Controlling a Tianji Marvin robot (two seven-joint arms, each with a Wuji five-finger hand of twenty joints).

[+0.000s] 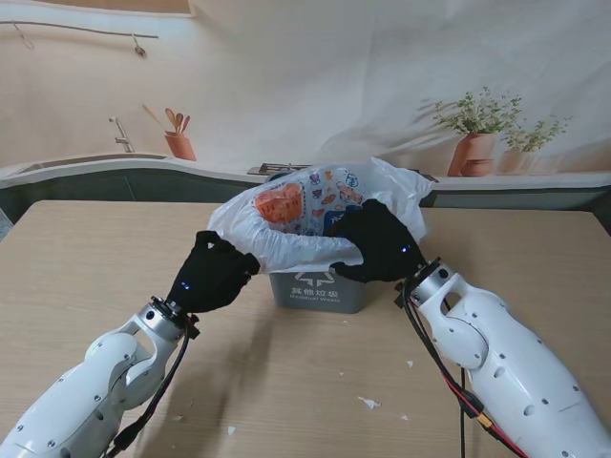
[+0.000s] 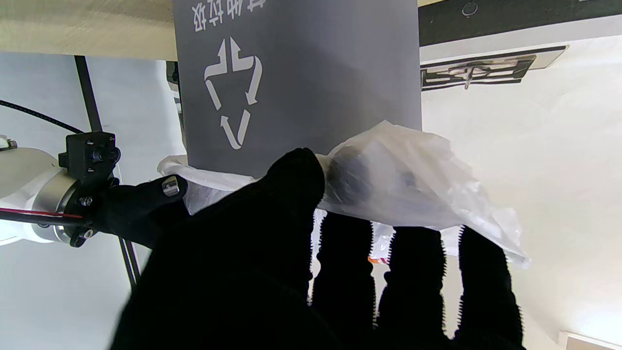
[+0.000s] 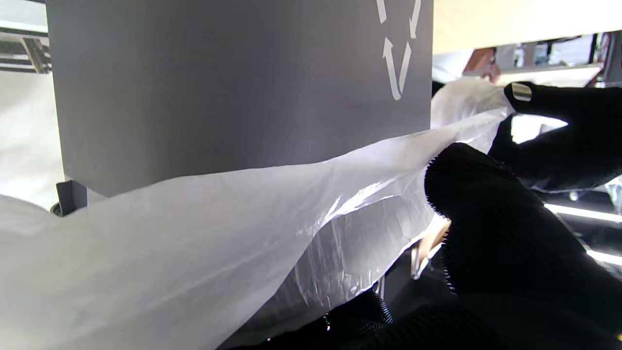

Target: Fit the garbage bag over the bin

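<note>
- Stand view is showing the grey bin standing upright on the tabletop, roughly midway between both arms, with the white garbage bag bunching over its mouth and not yet pulled down the walls.
- Left hand is gripping the bag's hem at the bin's left near corner; in the left wrist view the fingers are closing on a fold of film against the thumb.
- Right hand is pressing on the bag at the right near corner; the right wrist view is showing the thumb pinning the hem, with the other fingers tucked under the film, and they are still closing on the bag.
- Risk, judged: the film is stretching taut along the bin's front edge, so a hard downward pull is likely to tear it at the corner.
- Risk, judged: the bin looks light and is resting unsecured, so uneven pulling by the two hands is liable to tip or slide it.
- Risk, judged: the far rim is hidden by the ballooning bag, so the hem there may be slipping off unnoticed.
- Small white scraps are lying on the tabletop nearer to me, clear of the work.
</note>
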